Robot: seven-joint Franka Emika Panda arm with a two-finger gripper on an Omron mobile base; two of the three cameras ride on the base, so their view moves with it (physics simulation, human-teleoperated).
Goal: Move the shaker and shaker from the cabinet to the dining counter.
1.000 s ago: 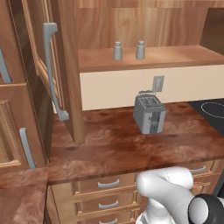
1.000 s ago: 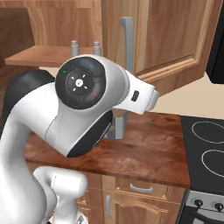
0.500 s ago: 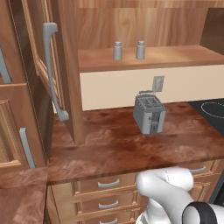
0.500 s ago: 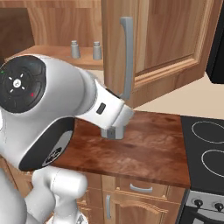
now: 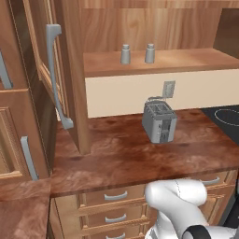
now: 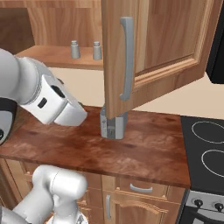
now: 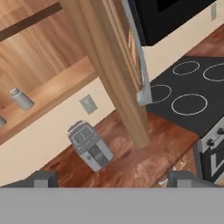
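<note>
Grey shakers (image 5: 137, 53) sit on the shelf, well apart from the spread jaws

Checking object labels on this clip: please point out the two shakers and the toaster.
Left shaker (image 5: 125, 54): left base view, on its body.
Right shaker (image 5: 150, 53): left base view, on its body.
Toaster (image 5: 159, 123): left base view, on its front face.

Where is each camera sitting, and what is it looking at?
Left base view: behind the arm's left, facing the open cabinet, two shakers and toaster; white arm base at lower right.
Right base view: behind the right, same shelf past the door; big arm link on left.
Hand view: tilted, on the hand; open gripper at bottom.
All share the toaster.
</note>
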